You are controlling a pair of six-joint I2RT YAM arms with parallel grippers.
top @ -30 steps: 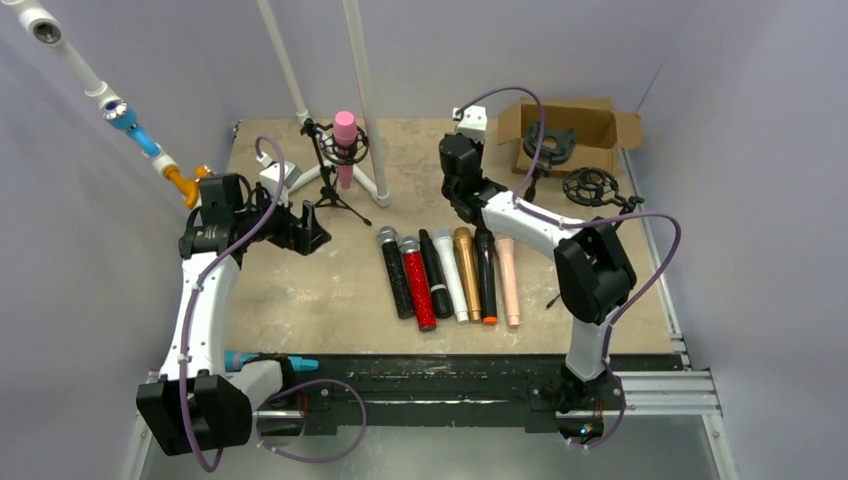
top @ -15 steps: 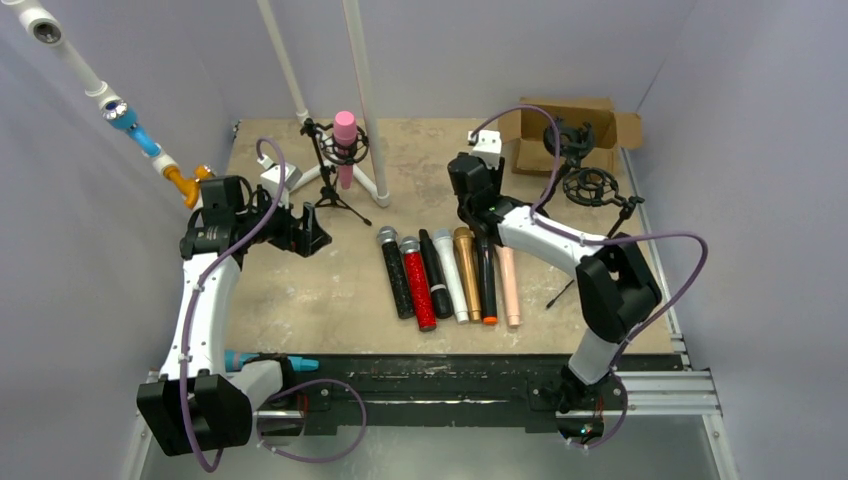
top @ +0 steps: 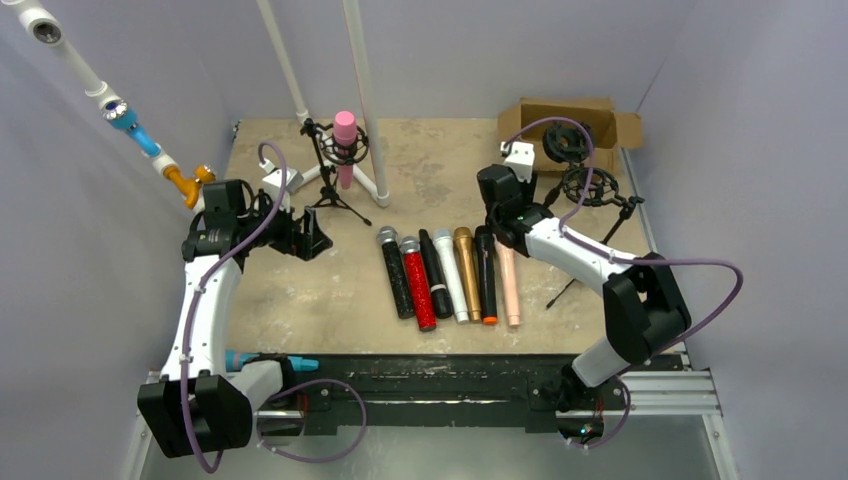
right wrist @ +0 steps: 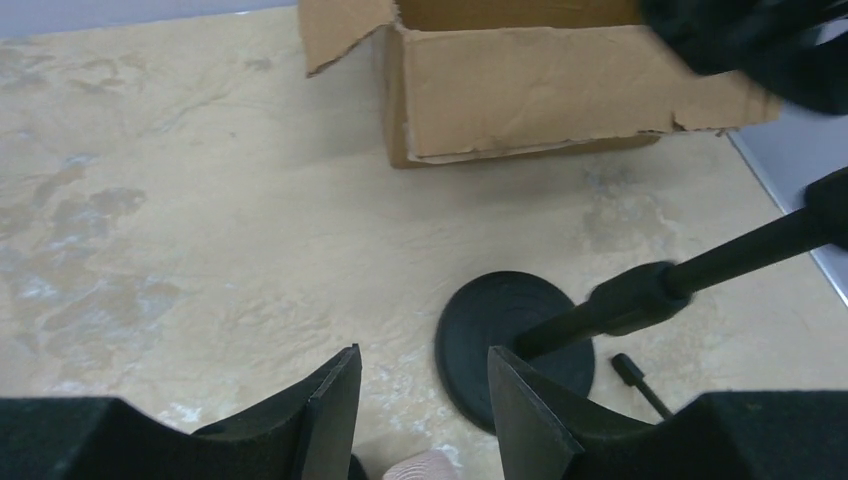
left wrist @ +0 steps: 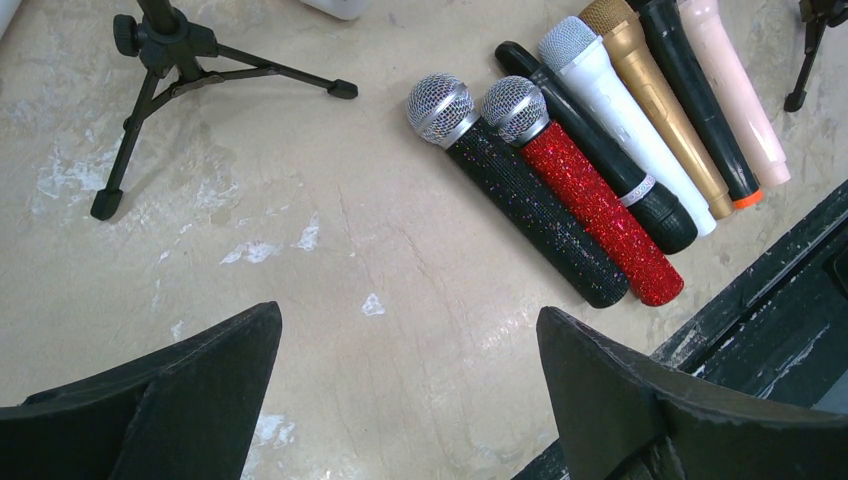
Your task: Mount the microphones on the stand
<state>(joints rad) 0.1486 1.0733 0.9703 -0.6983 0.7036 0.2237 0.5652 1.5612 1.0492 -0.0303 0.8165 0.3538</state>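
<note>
Several microphones lie side by side mid-table: black glitter [top: 396, 272], red glitter [top: 417, 283], black [top: 435, 270], white [top: 451, 275], gold [top: 467, 270], black with an orange end [top: 486, 275] and peach [top: 508, 282]. A pink microphone [top: 344, 133] sits upright in the shock mount of a small tripod stand [top: 333, 190] at the back left. My right gripper [top: 497, 218] hovers over the heads of the rightmost microphones, partly open and empty; the peach head [right wrist: 432, 466] shows just below its jaws [right wrist: 425, 400]. My left gripper [top: 305, 232] hangs wide open and empty [left wrist: 410, 340], left of the row.
Two more black stands with shock mounts [top: 568, 140] [top: 590, 186] stand at the back right beside an open cardboard box [top: 600, 120]; one has a round base [right wrist: 500, 345]. White PVC pipes [top: 360, 80] rise behind the tripod. A rail [top: 450, 385] runs along the near edge.
My right gripper went from shut to partly open and moved right and nearer, from the box area to the microphone heads. A shock-mount stand now stands free by the box. The left arm stayed still.
</note>
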